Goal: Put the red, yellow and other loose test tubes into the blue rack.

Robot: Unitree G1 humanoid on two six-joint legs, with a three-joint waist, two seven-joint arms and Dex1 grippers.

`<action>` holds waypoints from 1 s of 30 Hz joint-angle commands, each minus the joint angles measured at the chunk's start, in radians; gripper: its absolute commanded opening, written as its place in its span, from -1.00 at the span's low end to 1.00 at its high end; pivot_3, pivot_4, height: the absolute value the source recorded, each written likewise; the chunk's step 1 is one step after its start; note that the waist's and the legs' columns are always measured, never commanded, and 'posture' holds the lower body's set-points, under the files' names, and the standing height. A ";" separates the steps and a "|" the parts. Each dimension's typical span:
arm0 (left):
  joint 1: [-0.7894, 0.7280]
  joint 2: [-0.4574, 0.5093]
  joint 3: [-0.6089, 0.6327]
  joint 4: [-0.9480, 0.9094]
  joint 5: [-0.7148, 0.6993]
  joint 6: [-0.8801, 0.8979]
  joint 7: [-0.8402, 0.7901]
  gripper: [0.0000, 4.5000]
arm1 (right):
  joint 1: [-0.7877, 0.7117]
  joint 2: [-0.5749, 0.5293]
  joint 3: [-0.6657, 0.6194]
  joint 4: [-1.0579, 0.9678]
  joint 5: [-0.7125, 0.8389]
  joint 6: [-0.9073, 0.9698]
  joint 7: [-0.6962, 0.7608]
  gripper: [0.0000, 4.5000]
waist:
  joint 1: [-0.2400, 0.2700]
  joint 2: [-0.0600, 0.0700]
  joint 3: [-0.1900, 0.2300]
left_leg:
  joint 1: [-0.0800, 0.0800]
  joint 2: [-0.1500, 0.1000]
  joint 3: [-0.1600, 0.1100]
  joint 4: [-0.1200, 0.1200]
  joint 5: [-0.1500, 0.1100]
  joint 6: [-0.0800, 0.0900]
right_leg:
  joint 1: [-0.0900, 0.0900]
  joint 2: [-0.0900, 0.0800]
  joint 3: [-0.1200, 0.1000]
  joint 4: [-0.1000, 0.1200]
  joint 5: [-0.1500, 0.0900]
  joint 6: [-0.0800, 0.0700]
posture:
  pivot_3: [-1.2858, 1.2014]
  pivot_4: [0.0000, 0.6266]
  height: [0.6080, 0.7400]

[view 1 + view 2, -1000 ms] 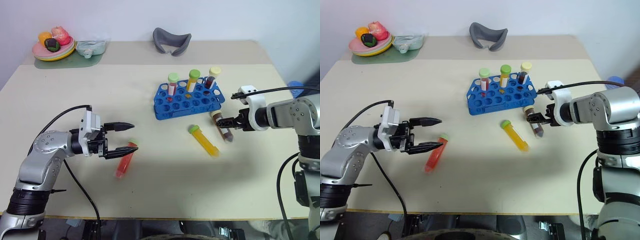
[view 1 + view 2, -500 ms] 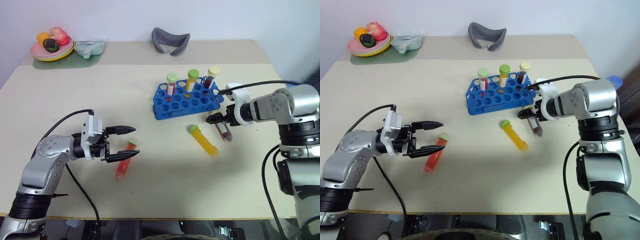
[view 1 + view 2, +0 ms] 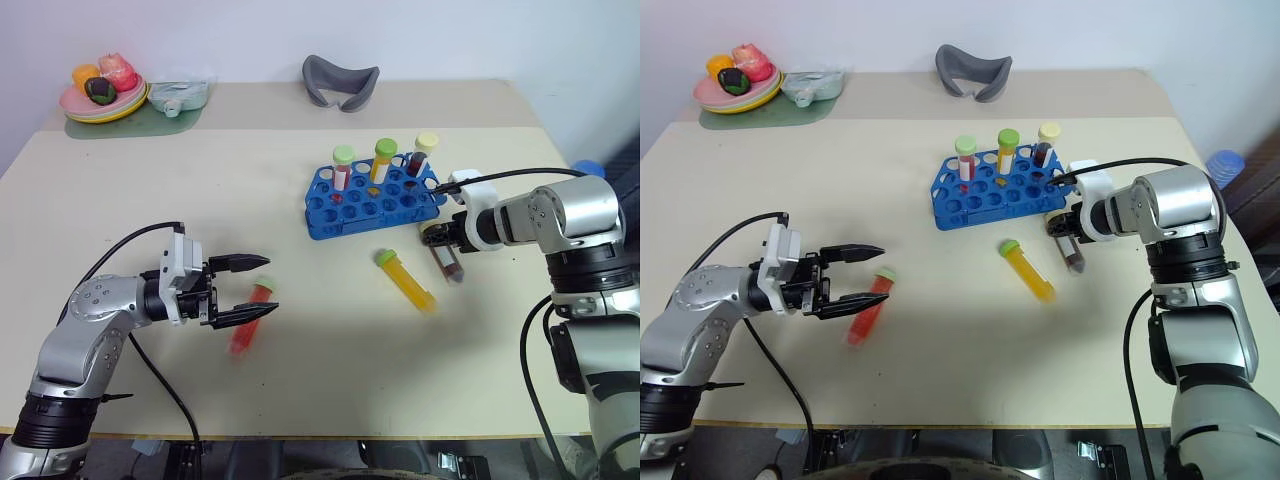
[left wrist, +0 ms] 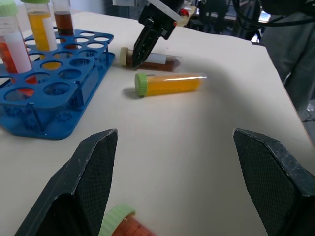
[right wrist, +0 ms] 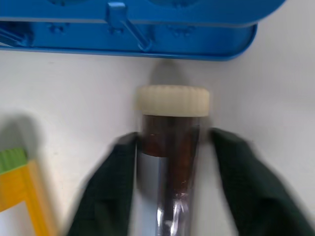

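Fingers of our right gripper (image 5: 170,167) sit on either side of the brown-filled test tube (image 5: 170,162), just behind its cream cap. They are blurred in the right wrist view, with one finger against the glass and a sliver of bench (image 3: 330,380) showing beside the other, so we cannot tell whether they have clamped on it or are only closing. The tube lies flat on the bench, its cap pointing at the near wall of the blue rack (image 3: 375,205). We judge that is why the gripper comes at it near the cap end: lifted there, the tube can swing upright over an empty hole.

Our left gripper (image 3: 255,290) has its fingers wide apart and level. The red test tube (image 3: 248,320) lies on the bench below the fingertips, its green cap nearest them. Nothing is between the fingers, so we read this hand as lined up for the red tube, not yet grasping.

The yellow test tube (image 3: 408,280) lies loose between the two grippers, closer to the right one and untouched. Three capped tubes already stand in the rack's back row.
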 commanded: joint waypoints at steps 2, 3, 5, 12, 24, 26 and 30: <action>-0.002 0.013 0.029 -0.033 -0.019 0.001 0.004 0.71 | 0.025 -0.011 -0.011 -0.049 0.007 0.025 0.023 -0.18 | 0.001 0.000 0.000 | 0.000 0.000 0.000 0.000 0.000 0.000 | 0.000 0.000 0.000 0.000 0.000 0.000 | 0.03 -0.52 1.00; -0.002 0.013 0.028 -0.034 -0.019 0.001 0.005 0.71 | 0.032 -0.013 -0.035 -0.077 0.017 0.041 0.026 -0.18 | 0.001 0.000 0.000 | 0.000 0.000 0.000 0.000 0.000 0.000 | 0.000 0.000 0.000 0.000 0.000 0.000 | 0.03 -0.52 1.00; -0.002 0.013 0.029 -0.035 -0.020 0.002 0.007 0.71 | 0.041 -0.006 -0.082 -0.121 0.030 0.063 0.026 -0.18 | 0.002 0.000 0.000 | 0.000 0.000 0.000 0.000 0.000 0.000 | 0.000 0.000 0.000 0.000 0.000 0.000 | 0.03 -0.52 1.00; -0.008 0.005 0.026 -0.032 -0.020 0.003 0.017 0.71 | 0.029 0.148 -0.430 -0.326 0.153 0.118 0.020 -0.18 | -0.001 0.000 0.000 | 0.000 0.000 0.000 0.000 0.000 0.000 | -0.001 0.000 0.000 0.001 0.000 0.000 | 0.03 -0.52 1.00; -0.032 0.006 0.019 -0.020 -0.019 0.010 0.011 0.71 | 0.222 -0.096 -0.159 -0.452 0.116 -0.094 0.114 0.18 | -0.001 0.001 0.001 | -0.003 0.000 -0.001 0.001 0.000 0.000 | -0.002 0.000 -0.001 0.000 0.000 0.000 | 0.03 -0.52 1.00; -0.030 0.006 0.021 -0.023 -0.021 0.016 0.012 0.71 | 0.218 -0.089 -0.173 -0.446 0.134 -0.076 0.115 0.58 | -0.006 0.001 0.001 | -0.002 0.000 -0.001 0.001 0.000 0.000 | -0.002 0.000 -0.001 0.001 0.000 0.000 | 0.03 -0.52 1.00; -0.026 0.006 0.023 -0.029 -0.024 0.026 0.014 0.71 | 0.197 -0.056 -0.206 -0.452 0.167 -0.006 0.108 0.99 | -0.009 0.001 0.001 | -0.002 0.000 -0.001 0.001 0.000 0.000 | -0.002 0.000 -0.001 0.001 0.000 0.000 | 0.03 -0.52 1.00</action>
